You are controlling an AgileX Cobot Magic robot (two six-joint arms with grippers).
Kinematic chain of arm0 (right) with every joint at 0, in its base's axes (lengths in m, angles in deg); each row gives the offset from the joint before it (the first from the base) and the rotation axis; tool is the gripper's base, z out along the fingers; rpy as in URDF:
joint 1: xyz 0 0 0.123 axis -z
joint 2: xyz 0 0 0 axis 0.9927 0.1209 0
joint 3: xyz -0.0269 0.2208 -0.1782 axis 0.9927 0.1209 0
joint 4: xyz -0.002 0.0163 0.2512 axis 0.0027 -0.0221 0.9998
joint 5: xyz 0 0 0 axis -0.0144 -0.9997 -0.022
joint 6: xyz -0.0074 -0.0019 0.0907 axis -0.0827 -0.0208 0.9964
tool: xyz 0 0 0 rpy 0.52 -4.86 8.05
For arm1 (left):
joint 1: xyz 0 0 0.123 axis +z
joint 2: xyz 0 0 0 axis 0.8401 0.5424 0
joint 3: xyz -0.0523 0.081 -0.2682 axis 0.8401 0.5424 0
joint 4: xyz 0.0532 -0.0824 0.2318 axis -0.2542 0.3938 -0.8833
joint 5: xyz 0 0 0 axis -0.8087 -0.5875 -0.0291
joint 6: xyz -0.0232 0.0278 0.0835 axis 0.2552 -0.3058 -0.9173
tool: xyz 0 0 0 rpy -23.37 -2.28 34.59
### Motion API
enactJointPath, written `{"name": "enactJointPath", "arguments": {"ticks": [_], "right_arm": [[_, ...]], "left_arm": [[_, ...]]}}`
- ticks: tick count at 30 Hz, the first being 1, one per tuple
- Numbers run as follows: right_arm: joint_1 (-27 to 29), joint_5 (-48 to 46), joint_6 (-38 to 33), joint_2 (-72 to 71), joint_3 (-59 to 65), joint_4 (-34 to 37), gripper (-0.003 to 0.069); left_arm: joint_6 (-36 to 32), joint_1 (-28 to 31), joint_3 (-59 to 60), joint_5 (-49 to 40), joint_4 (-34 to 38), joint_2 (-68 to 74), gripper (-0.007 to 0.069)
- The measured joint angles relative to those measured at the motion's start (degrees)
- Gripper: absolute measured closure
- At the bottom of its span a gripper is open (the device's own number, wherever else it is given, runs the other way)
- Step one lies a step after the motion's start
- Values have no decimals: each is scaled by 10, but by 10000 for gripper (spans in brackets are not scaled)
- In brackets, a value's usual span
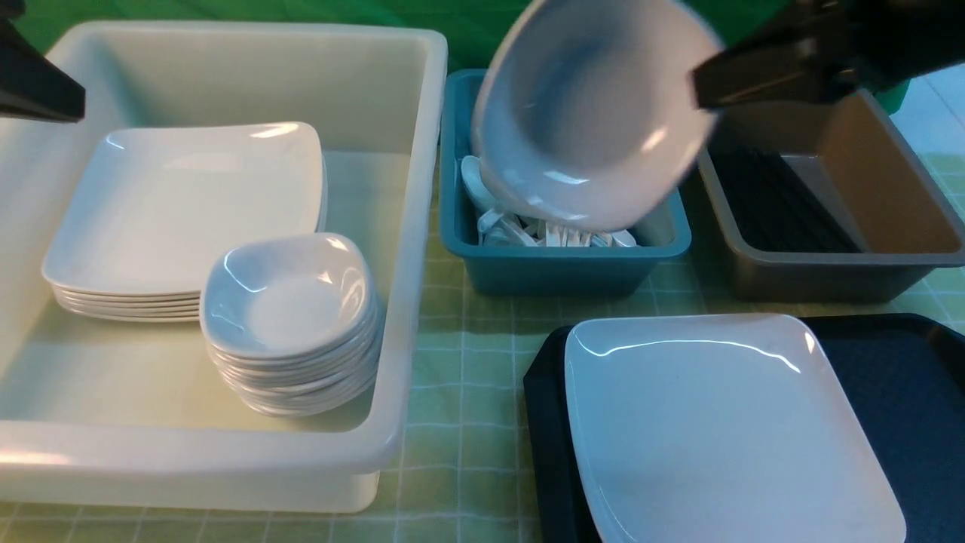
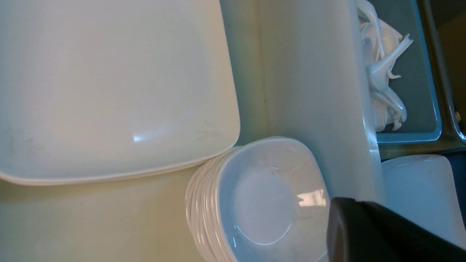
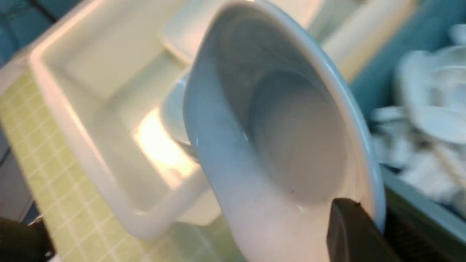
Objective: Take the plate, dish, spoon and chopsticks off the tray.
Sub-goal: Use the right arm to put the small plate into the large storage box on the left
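One piece is in transit: the right pincer [image 1: 705, 83] is clenched on the rim of the dish [image 1: 595, 113], holding it tilted in the air over the teal bin [image 1: 565, 264] of spoons [image 1: 528, 230], beside the white tub [image 1: 411, 226] with its stack of dishes [image 1: 290, 317]. Left to clear is the plate [image 1: 724, 422], lying on the tray [image 1: 889, 369] on the bench [image 1: 467, 362]; no spoon or chopsticks show on the tray's visible part, so those steps seem done. Whether the left pincer [image 1: 45, 94] is released or clenched cannot be told.

White tub [image 1: 418, 188] holds stacked plates [image 1: 188, 204] and dishes [image 1: 290, 302]; teal bin [image 1: 558, 271] holds spoons [image 1: 501, 226].
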Motion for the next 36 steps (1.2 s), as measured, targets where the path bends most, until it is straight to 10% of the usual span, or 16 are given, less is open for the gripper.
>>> {"name": "enactJointPath", "arguments": {"ticks": [11,29,36], "right_arm": [[-191,-60,149,285,-322,-168,630],[-217,-87,209,442,-508,-200,626],[-217,-75,169,447,-508,-207,482]], "left_arm": [[0,0,0,6,2,0,626],[0,0,0,6,2,0,626],[0,0,0,7,2,0,626]]}}
